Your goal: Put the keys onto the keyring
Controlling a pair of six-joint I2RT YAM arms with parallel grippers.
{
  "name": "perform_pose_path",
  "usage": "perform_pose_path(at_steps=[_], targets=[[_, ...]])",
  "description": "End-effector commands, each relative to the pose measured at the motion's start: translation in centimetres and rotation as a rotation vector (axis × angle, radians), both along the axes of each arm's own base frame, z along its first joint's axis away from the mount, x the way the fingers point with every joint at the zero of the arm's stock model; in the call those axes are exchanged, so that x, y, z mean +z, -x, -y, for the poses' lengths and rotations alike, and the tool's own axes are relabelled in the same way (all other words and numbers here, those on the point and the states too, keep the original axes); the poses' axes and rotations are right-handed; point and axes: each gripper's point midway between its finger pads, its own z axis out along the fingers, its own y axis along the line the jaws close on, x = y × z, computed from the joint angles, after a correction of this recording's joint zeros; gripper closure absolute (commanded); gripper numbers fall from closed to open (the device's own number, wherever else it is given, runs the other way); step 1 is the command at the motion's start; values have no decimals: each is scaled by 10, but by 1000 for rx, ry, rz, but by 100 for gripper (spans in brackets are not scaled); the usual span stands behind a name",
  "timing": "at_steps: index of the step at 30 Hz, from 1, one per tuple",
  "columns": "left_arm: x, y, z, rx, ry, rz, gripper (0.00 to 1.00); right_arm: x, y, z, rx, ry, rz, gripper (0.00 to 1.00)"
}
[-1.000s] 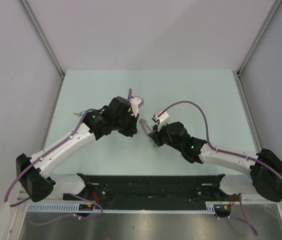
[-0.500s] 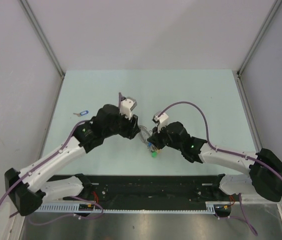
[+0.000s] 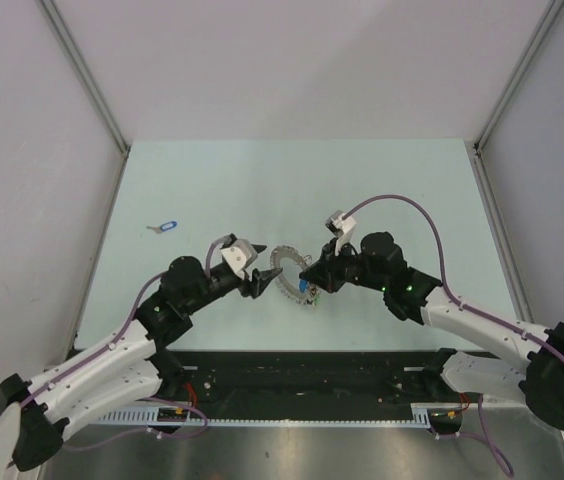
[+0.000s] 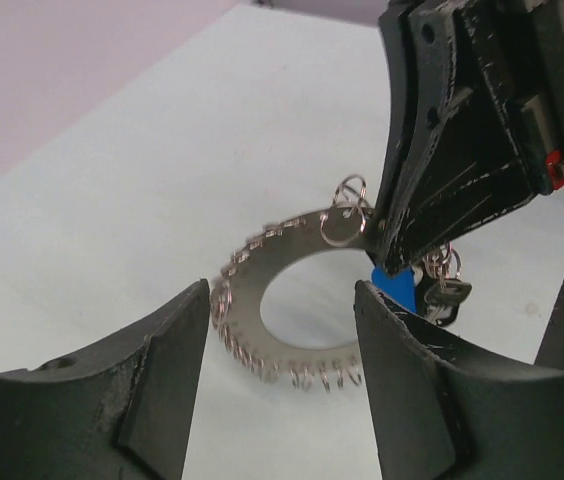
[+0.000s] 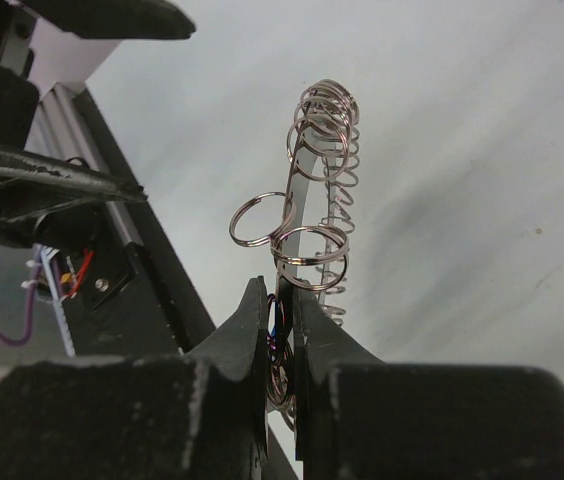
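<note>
The keyring (image 3: 284,272) is a flat silver ring edged with small wire loops, held well above the table. My right gripper (image 3: 309,274) is shut on its right edge; in the right wrist view the jaws (image 5: 280,300) pinch the ring (image 5: 312,190) edge-on. A blue-headed key (image 4: 394,290) and a dark key (image 4: 447,294) hang from the ring beside the right fingers (image 4: 417,215). My left gripper (image 3: 258,281) stands open just left of the ring, not touching it; the ring (image 4: 284,252) shows beyond the open jaws (image 4: 280,292). Another blue key (image 3: 165,227) lies far left on the table.
The pale green table (image 3: 402,190) is walled by grey panels on the left, back and right. A black rail (image 3: 302,370) runs along the near edge between the arm bases. Small loose split rings (image 5: 259,218) dangle from the keyring's rim.
My left gripper has opened, let go of the keyring and turned beside it. The right gripper keeps its hold, and the ring now faces up flatter.
</note>
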Motion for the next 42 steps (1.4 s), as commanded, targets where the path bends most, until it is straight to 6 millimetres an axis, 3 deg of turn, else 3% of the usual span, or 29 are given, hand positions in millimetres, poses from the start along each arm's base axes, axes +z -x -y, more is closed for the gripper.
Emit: perform_pose_path(at_steps=[1, 7, 15, 22, 25, 37, 42], targets=[[41, 5, 17, -113, 63, 229, 36, 35, 17, -6, 107, -97, 50, 100], [34, 13, 32, -224, 5, 338, 41, 44, 21, -4, 136, -124, 61, 100], [33, 24, 38, -290, -59, 447, 45, 46, 23, -2, 152, -128, 62, 100], [30, 30, 46, -303, -83, 469, 65, 45, 24, -3, 160, -131, 56, 100], [29, 31, 48, -314, -86, 474, 69, 46, 25, -4, 167, -135, 52, 100], [19, 25, 52, -308, -132, 467, 71, 45, 27, -6, 181, -139, 40, 100], [21, 22, 50, -285, -137, 474, 77, 44, 29, -6, 187, -137, 38, 100]])
